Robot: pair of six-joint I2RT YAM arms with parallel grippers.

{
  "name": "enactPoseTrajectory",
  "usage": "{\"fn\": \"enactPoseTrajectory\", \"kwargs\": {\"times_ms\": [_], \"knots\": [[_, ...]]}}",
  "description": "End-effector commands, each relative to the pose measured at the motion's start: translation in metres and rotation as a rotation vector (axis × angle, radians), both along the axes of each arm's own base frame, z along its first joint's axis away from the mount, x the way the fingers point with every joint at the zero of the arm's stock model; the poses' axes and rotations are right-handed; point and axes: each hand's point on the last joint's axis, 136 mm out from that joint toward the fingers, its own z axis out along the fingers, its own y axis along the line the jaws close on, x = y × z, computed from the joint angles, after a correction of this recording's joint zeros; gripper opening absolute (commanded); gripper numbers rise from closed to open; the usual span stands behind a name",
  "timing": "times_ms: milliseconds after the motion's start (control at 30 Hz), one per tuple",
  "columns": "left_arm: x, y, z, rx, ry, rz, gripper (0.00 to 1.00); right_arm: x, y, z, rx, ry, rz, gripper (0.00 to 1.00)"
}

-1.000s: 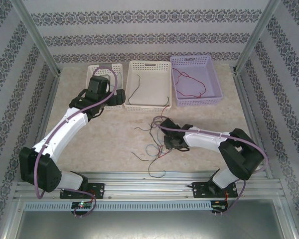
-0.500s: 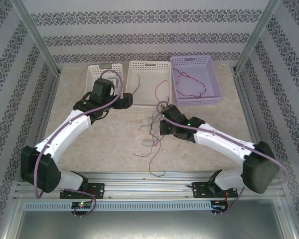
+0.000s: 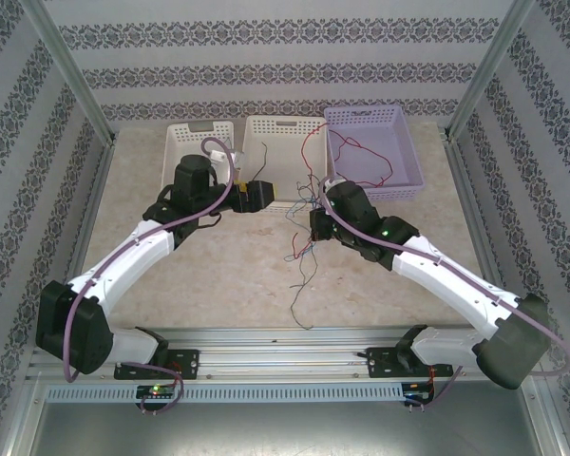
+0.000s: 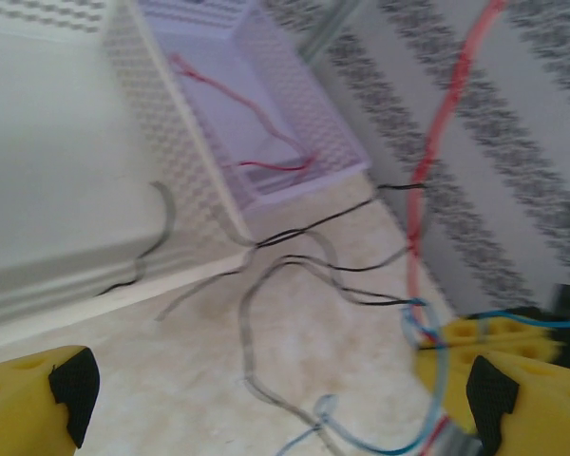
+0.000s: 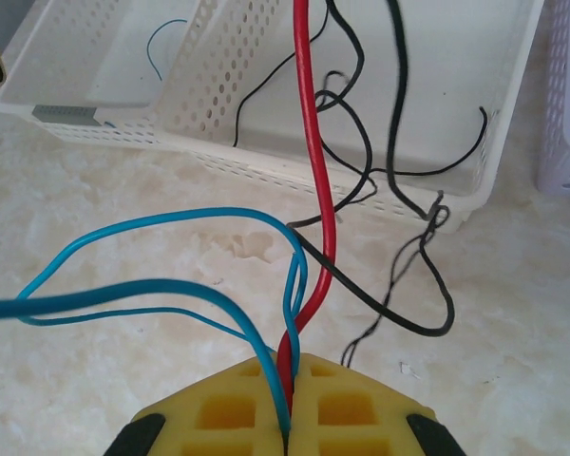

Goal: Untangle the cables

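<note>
Two colours of cable, a red cable [image 5: 309,142] and a blue cable [image 5: 171,217], sit pinched between the closed pads of the right gripper [image 5: 287,399]. The red runs straight ahead over the middle white basket [image 5: 228,152], crossing the black cables [image 5: 391,114]. The blue loops sideways toward the left gripper [image 3: 256,195], spread wide just beside the hanging tangle and likely the nearer arm for it.

Remote operator's view: I can read no text, number or brand; a grey tag [image 5: 66,114] on a white basket [image 5: 142,130] shows nothing legible.
</note>
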Motion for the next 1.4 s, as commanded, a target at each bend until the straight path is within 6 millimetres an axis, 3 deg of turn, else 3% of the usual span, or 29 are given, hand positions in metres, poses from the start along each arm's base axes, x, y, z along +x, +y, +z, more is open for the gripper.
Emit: {"fn": "enactPoseTrajectory", "kwargs": {"times_ms": [0,200,467,600,933,1067,1200,1233,1367], "knots": [[-0.022,-0.027,0.041,-0.175,-0.076,-0.189,1.00,0.000,0.004,0.018,0.035,-0.016,0.024,0.00],[-0.038,-0.051,0.043,-0.252,-0.044,-0.338,0.99,-0.001,0.007,0.031,0.059,-0.019,0.038,0.00],[-0.058,-0.074,0.017,-0.097,-0.025,-0.409,0.98,-0.005,0.007,0.046,0.082,-0.027,0.049,0.00],[-0.055,-0.073,0.008,-0.047,-0.020,-0.386,0.94,-0.010,0.010,0.047,0.089,-0.013,0.068,0.00],[-0.054,-0.078,-0.001,-0.025,0.001,-0.398,0.49,-0.018,0.010,0.055,0.116,-0.018,0.083,0.00],[-0.055,-0.079,-0.001,-0.023,0.002,-0.403,0.38,-0.020,0.010,0.056,0.119,-0.017,0.091,0.00],[-0.056,-0.077,0.002,-0.019,-0.012,-0.397,0.04,-0.021,0.009,0.051,0.109,-0.010,0.088,0.00],[-0.056,-0.076,0.004,-0.019,-0.018,-0.394,0.00,-0.021,0.007,0.048,0.102,-0.008,0.084,0.00],[-0.057,-0.072,0.013,-0.013,-0.058,-0.373,0.00,-0.021,-0.002,0.029,0.060,0.015,0.057,0.00]]}}
